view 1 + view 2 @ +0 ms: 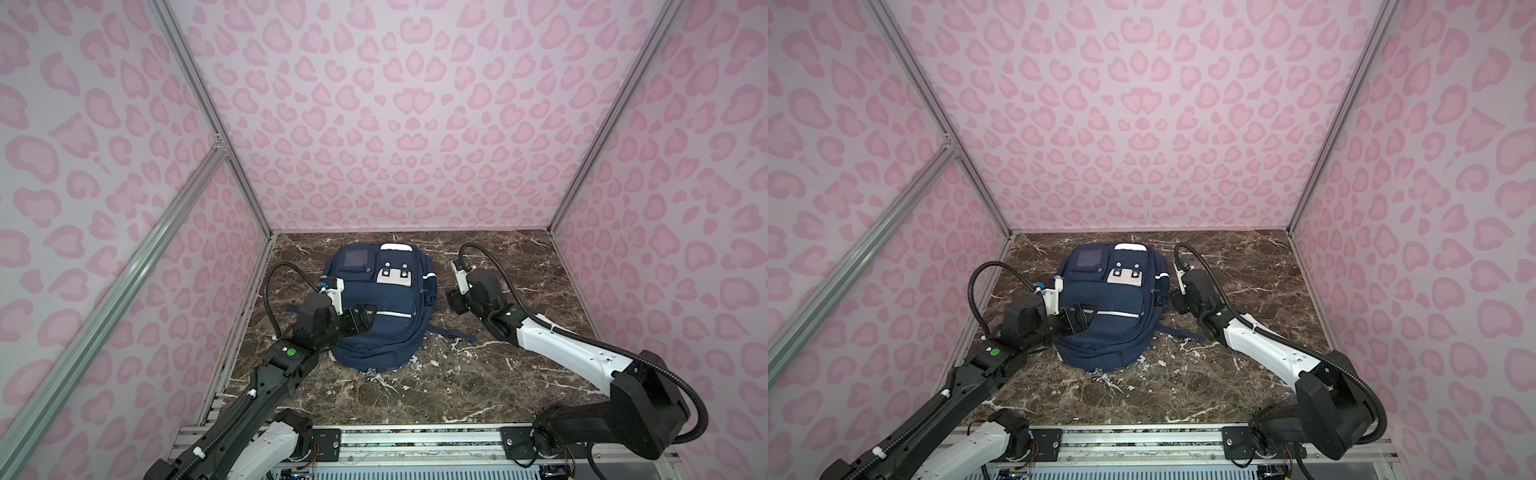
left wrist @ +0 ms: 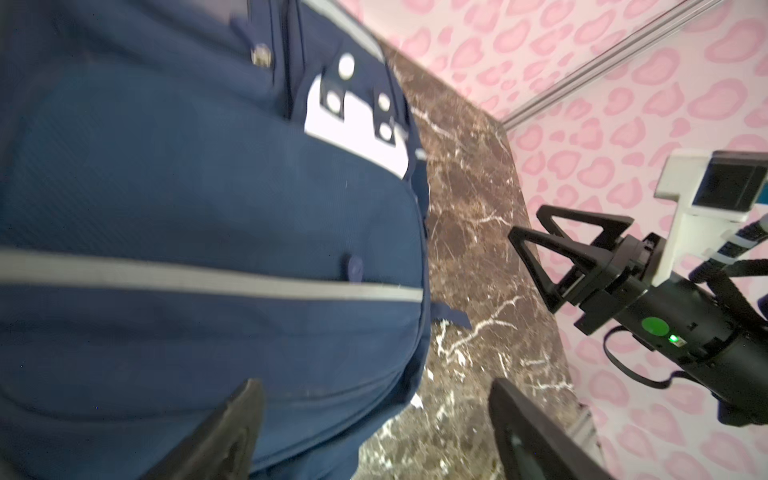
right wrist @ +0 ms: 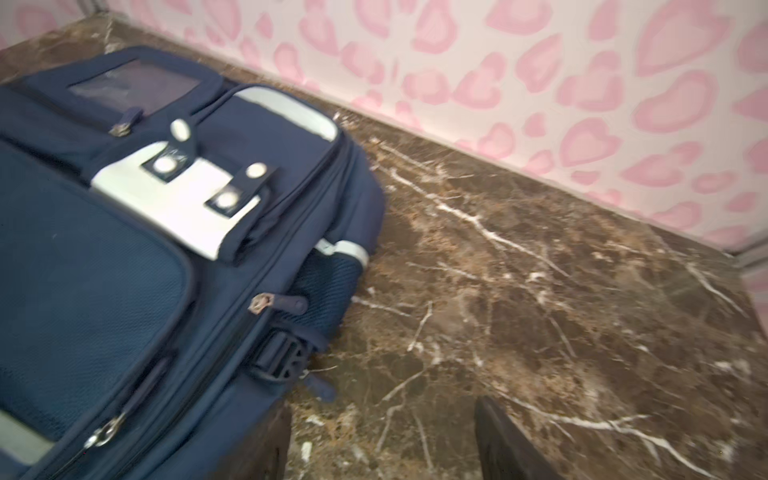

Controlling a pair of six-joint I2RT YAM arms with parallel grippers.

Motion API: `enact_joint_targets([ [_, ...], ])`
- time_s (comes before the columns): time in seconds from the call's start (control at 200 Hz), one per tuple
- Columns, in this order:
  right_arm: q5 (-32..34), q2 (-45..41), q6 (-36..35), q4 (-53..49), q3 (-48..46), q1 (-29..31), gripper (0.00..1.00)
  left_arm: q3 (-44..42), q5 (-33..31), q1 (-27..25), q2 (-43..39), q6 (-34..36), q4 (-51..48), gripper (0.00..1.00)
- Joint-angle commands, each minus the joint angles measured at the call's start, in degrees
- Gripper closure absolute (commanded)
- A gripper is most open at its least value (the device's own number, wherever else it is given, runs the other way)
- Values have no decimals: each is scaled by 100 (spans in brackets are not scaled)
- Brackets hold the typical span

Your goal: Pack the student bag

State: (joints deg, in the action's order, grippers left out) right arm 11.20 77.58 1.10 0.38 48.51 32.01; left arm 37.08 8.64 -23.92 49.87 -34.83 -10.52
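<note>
One student bag (image 1: pixel 390 299) lies partly under left fingers (image 2: pixel 232 436), beside right fingers (image 3: pixel 498 436).

Soft, even light fills both top views, with faint shadows on the tabletop (image 1: pixel 415 395). The rail (image 1: pixel 137 259) by the left edge looks soft (it is nearest the lens). Both wrist views are smeared, the bag (image 2: pixel 166 187) blurriest close up.

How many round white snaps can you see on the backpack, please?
4 snaps on the student bag: two on its white patch, two on navy straps beyond it. Others may be hidden.
</note>
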Motion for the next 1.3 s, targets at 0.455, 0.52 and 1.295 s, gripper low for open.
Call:
enact_joint_targets([
  [0.455,591,95,-397,3613,-2214,-2339,12,-1211,-4421,1296,1125,2948,3793,8],
  [0.52,422,315,-265,4142,-2435,-2560,13,-1316,-3743,1531,1497,2998,4192,12],
  [1.295,-377,1033,-6,5300,-2812,-3036,0,-1821,-1453,2494,3475,3131,6673,2],
])
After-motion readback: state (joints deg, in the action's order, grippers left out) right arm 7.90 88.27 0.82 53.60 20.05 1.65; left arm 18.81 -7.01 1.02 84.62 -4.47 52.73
